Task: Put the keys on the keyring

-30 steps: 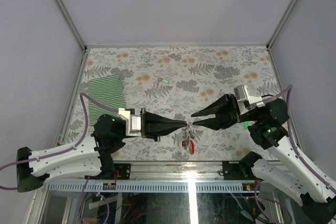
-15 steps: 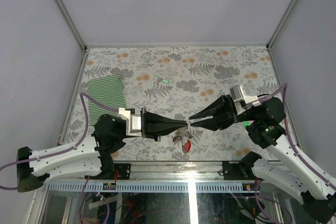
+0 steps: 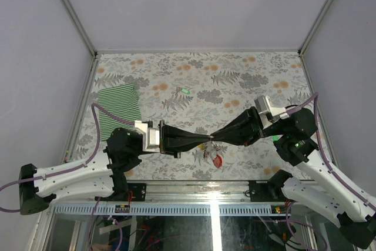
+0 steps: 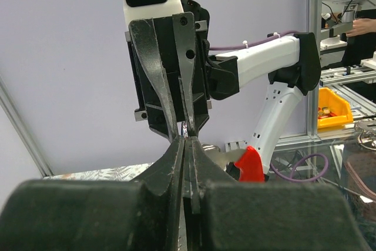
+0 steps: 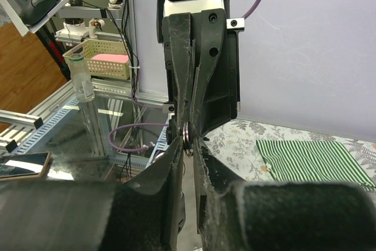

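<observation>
My left gripper (image 3: 208,138) and right gripper (image 3: 215,138) meet tip to tip above the front middle of the table. Both are shut on the keyring (image 3: 211,139), whose thin metal ring shows between the right gripper's (image 5: 188,143) fingertips as the ring (image 5: 186,134). The left gripper (image 4: 187,143) pinches the same ring. A grey metal strip (image 4: 228,157) with a red piece (image 4: 252,166) hangs below the tips, and shows from above as a small bunch (image 3: 214,157). One green-headed key (image 3: 185,91) lies alone on the far middle of the table.
A green striped cloth (image 3: 119,103) lies flat at the left side of the floral table (image 3: 247,74). Grey walls enclose the table on three sides. The metal rail (image 3: 194,185) runs along the near edge.
The right gripper moved left and closed its jaws on the ring held by the left gripper. The hanging bunch swung slightly right. The left arm held still.
</observation>
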### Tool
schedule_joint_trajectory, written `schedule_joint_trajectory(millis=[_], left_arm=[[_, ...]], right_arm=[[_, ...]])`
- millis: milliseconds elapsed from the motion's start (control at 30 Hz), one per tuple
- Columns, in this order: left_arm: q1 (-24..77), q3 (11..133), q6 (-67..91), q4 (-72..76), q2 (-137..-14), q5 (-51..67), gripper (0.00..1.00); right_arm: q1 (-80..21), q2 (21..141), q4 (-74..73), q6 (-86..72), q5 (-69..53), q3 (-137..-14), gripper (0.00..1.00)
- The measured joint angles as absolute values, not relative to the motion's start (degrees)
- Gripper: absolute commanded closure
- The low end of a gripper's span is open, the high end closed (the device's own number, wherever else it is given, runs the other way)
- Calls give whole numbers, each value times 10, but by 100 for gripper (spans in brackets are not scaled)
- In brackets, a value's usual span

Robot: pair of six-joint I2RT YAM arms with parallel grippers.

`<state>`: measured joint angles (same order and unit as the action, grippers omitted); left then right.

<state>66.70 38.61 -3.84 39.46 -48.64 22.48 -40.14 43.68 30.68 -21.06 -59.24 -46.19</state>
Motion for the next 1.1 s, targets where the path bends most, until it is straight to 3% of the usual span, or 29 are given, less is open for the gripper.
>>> schedule_joint_trajectory(millis=[233,400,600,1100], left_arm=[[667,386,-36,395,-486,220,100],[667,386,-34,392,-486,215,86],[667,390,-35,371,-474,194,72],[667,404,-21,236,-451,105,67]], right_arm=[[-403,441,304,-204,-592,-462,100],[-404,437,255,-168,-588,-478,100],[-406,431,110,-80,-573,-517,100],[-408,499,-333,163,-459,-697,100]])
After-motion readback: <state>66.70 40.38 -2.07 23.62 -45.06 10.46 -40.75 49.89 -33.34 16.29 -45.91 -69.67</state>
